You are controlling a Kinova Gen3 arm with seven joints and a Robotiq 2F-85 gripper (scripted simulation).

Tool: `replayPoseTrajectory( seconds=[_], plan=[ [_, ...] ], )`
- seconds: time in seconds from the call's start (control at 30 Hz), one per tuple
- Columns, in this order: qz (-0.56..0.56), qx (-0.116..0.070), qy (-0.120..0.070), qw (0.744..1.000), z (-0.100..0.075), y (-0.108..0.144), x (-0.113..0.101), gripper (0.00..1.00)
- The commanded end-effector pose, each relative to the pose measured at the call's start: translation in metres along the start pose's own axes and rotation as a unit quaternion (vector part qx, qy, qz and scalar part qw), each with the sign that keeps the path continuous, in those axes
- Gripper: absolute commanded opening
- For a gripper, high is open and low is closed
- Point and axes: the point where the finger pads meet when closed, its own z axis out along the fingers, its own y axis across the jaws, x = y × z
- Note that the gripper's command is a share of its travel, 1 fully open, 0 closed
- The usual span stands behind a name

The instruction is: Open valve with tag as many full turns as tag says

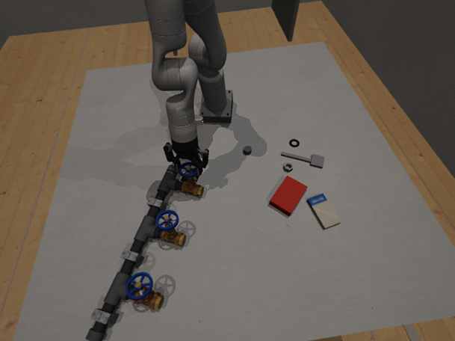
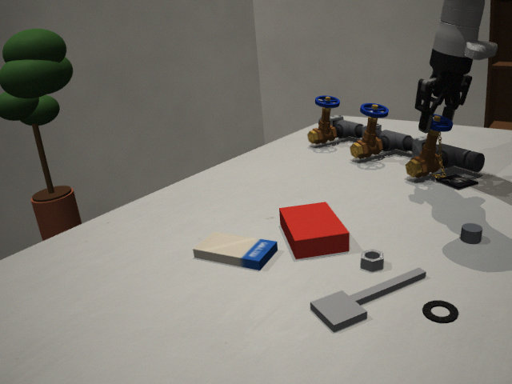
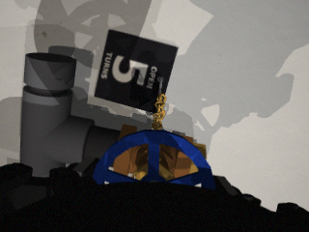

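Note:
Three brass valves with blue handwheels sit on a grey pipe (image 1: 143,230) (image 2: 467,157). The valve nearest the arm's base has a handwheel (image 1: 188,171) (image 2: 441,122) (image 3: 154,159) with a gold chain (image 3: 160,108) leading to a black tag (image 2: 457,181) (image 3: 135,70) that reads "OPEN 5 TURNS". My gripper (image 1: 188,166) (image 2: 437,118) points down over this handwheel. Its fingers are part open and stand on either side of the rim. The middle valve (image 1: 166,222) (image 2: 374,110) and the end valve (image 1: 139,284) (image 2: 326,101) stand apart from it.
To the right lie a red box (image 1: 288,194) (image 2: 314,229), a white and blue box (image 1: 324,211) (image 2: 235,249), a nut (image 1: 286,168) (image 2: 371,260), a grey paddle (image 1: 302,157) (image 2: 338,310), a black washer (image 1: 290,143) (image 2: 427,311) and a grey cap (image 1: 247,149) (image 2: 471,232).

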Motion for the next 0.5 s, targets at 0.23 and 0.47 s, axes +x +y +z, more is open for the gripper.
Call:
replayPoseTrajectory(
  seconds=[0.23,0.47],
  plan=[
    [-0.018,0.004,-0.002,1.000,0.0000,0.0001,-0.0003,0.71],
    [-0.018,0.004,-0.002,1.000,0.0000,0.0001,-0.0003,1.00]
  ],
)
